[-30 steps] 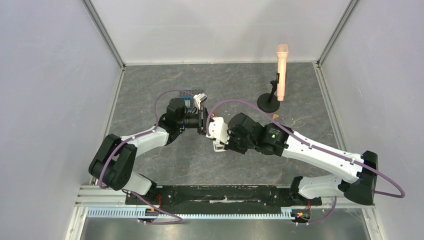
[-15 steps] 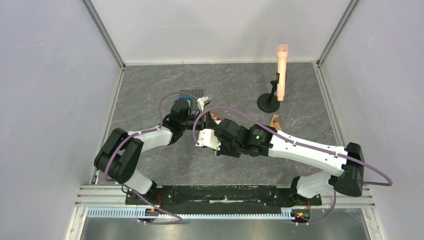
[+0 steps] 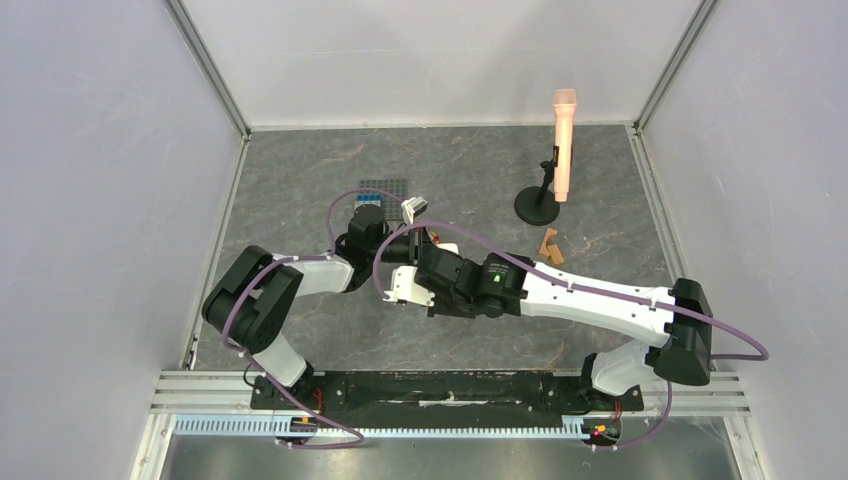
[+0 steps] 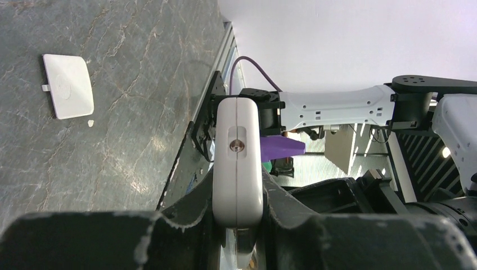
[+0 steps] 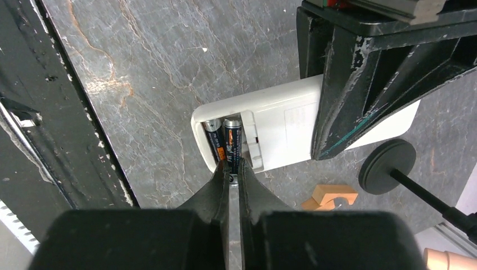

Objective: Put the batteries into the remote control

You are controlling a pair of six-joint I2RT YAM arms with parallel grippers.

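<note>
My left gripper [image 4: 238, 190] is shut on the white remote control [image 4: 237, 152] and holds it edge-on above the table. In the right wrist view the remote control [image 5: 281, 126] shows its open back. Two dark batteries [image 5: 214, 140] lie side by side in the compartment at its end. My right gripper [image 5: 230, 165] is nearly closed, its tips touching the near end of the right battery [image 5: 233, 142]. In the top view both grippers meet at the remote control [image 3: 443, 247] mid-table, and the batteries are hidden there.
The remote's white battery cover [image 4: 68, 85] lies loose on the table. A peach microphone [image 3: 564, 145] stands on a black round base [image 3: 536, 208] at the back right. Small brown wooden pieces [image 3: 549, 245] lie near it. A dark gridded plate [image 3: 385, 187] sits behind the left gripper.
My right arm has swung left and turned its gripper at the remote's battery end. My left gripper with the remote has shifted slightly toward the near side.
</note>
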